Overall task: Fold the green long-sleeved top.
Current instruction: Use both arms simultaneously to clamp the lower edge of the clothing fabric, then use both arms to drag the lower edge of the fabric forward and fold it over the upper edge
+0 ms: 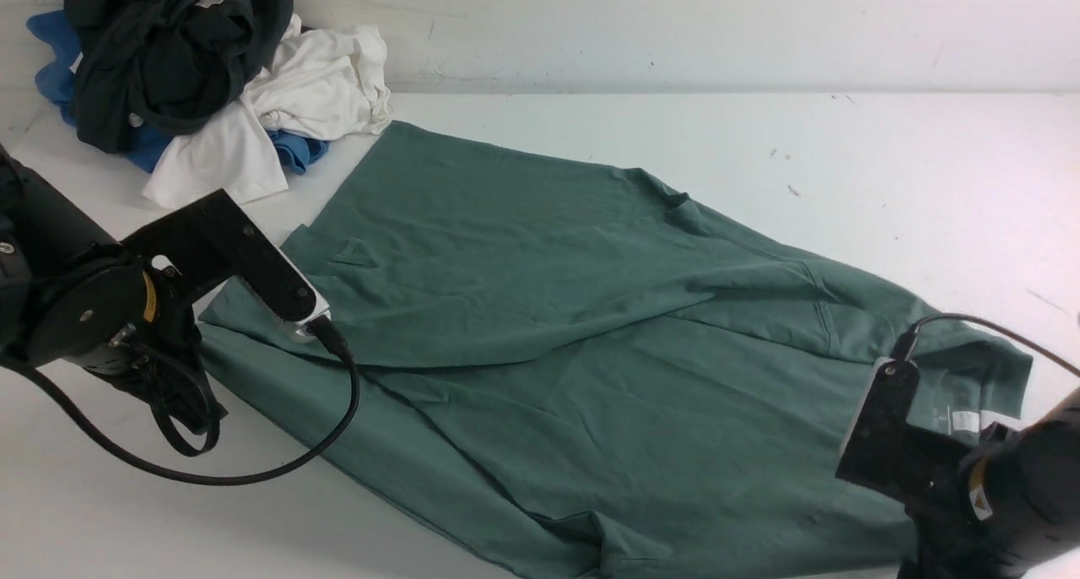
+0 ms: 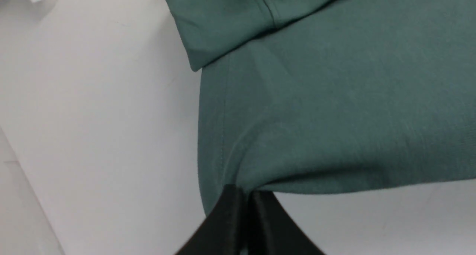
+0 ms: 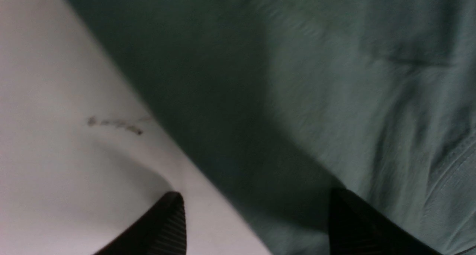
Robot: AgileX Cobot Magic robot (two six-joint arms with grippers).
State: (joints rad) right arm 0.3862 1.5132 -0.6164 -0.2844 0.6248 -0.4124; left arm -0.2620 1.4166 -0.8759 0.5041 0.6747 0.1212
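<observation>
The green long-sleeved top (image 1: 591, 326) lies spread over the white table, with one sleeve folded across its body. Its white neck label (image 1: 964, 420) shows at the near right, by the collar. My left gripper (image 2: 245, 192) is shut on a corner of the top's hem (image 2: 223, 162), at the top's left edge, and the cloth bunches at the fingertips. In the front view the left arm (image 1: 126, 309) hides this grip. My right gripper (image 3: 256, 197) is open and empty, low over the top's edge near the collar, one finger (image 3: 171, 218) over bare table, the other over cloth. The right arm (image 1: 970, 478) shows at the near right.
A pile of clothes sits at the far left corner: a dark garment (image 1: 169, 47) on top, a white one (image 1: 295, 98) and a blue one (image 1: 51, 64). The back wall runs behind the table. A black cable (image 1: 253, 469) loops from the left wrist.
</observation>
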